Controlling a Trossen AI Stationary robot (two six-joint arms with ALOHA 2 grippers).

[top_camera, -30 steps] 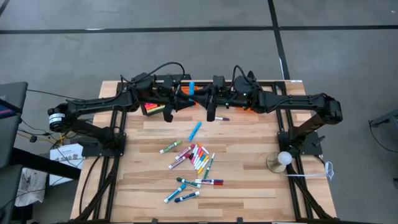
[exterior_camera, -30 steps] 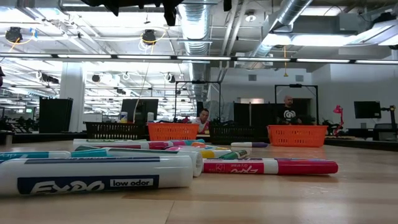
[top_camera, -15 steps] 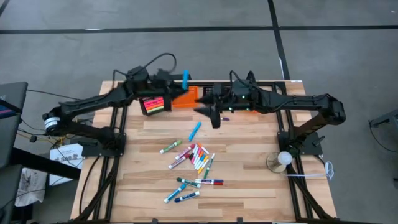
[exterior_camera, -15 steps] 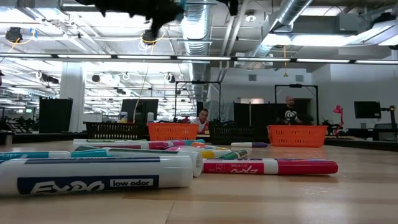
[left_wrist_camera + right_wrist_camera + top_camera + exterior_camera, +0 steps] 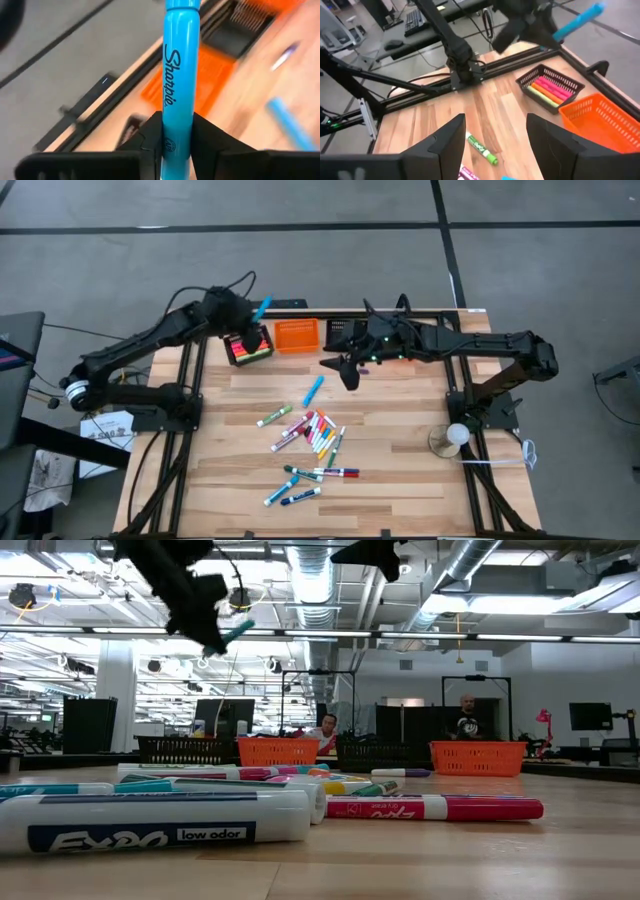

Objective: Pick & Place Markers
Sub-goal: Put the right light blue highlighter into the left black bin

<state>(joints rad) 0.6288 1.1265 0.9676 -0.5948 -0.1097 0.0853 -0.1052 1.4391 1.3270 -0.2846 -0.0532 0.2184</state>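
Observation:
My left gripper hangs over the far left of the table, shut on a light blue marker. That marker also shows in the high view and the low view. It is above a black mesh basket that holds pink, orange and yellow-green markers. My right gripper is open and has nothing between its fingers; it hovers above the far middle of the table. Several markers lie loose on the table's middle, and a blue one lies apart. My left gripper pinches the blue marker's barrel near one end between its two fingers. The marker runs across the fingers and sticks far out to one side of them. It is lifted clear and tilted, above the black basket.
An orange basket stands right of the black one, with another black basket beside it under my right arm. More markers lie toward the near edge. A round lamp-like object stands at the table's right edge. People sit beyond the table.
My left gripper has carried the blue marker from over the orange basket toward the table's left edge, turning and tipping as it went; it is now over the black basket. My right gripper has opened and tipped its fingers down, almost in place.

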